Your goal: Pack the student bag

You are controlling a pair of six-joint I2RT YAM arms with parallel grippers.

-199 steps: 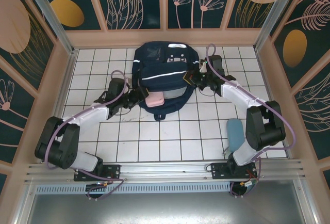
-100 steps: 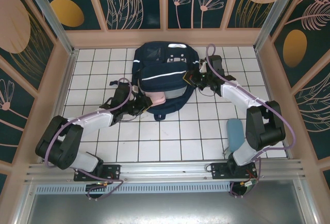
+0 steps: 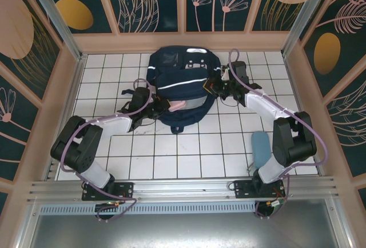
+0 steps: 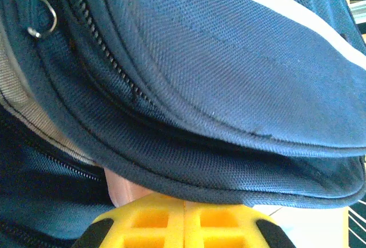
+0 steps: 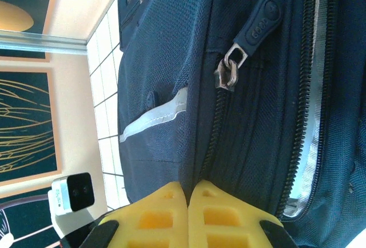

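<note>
- The left claw [image 3: 162, 106] is seen from above at the left front of the student bag [image 3: 180, 71]. Its jaws are brought together and nothing is seen between them.
- A pink item [image 3: 178, 105] lies just ahead of that claw's tips, half tucked under the bag's lip. A push with shut jaws is judged to be the purpose, so that the item is slid inside.
- In the left wrist view the yellow pads of the left claw [image 4: 184, 225] are pressed flat against each other. The pink item [image 4: 123, 188] sits just beyond them, to their left, under an overhanging navy flap.
- A metal ring [image 4: 43, 15] and a white stripe [image 4: 286, 16] are picked out there, far beyond the tips; from above the ring is too small to make out.
- The bag is laid on the white tiled counter [image 3: 171, 156], between the two claws.
- The right claw [image 3: 214, 86] is set against the bag's right flank. It is judged to be clamped on a fold of the fabric, so that the bag is steadied and its mouth held up.
- That grip is made plain at the right wrist, where navy cloth runs down into the line at which the pads of the right claw [image 5: 187, 214] meet. A zip pull [image 5: 247, 39] hangs just beyond the tips; from above the grip cannot be resolved.
- A pale blue pouch [image 3: 261, 145] lies on the counter near the right arm's base, and is judged to await packing.
</note>
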